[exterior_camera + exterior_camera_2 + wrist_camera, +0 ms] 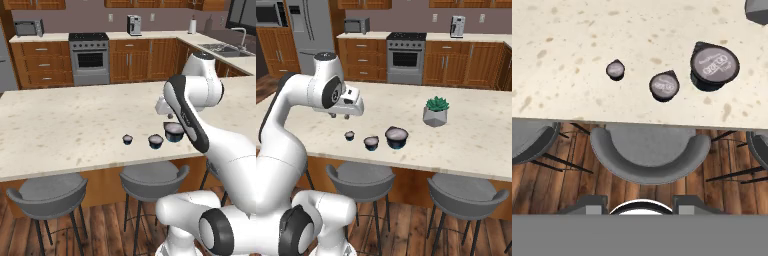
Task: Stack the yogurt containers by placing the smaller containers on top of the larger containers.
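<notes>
Scene: three dark yogurt cups sit in a row near the bench (466, 135) front edge, smallest cup (349, 135), middle cup (371, 143), largest cup (396, 137), none stacked | Pincer (339, 116): open, holding nothing, above and in front of the cups | Risk: you could nudge a cup over the edge onto the stool (649, 155) below.

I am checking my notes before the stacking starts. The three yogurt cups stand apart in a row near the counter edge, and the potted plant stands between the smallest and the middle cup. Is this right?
Not quite. The potted plant stands behind and to the right of the largest cup, not between the smallest cup and the middle cup. The right base view shows it. The rest is right.
</notes>
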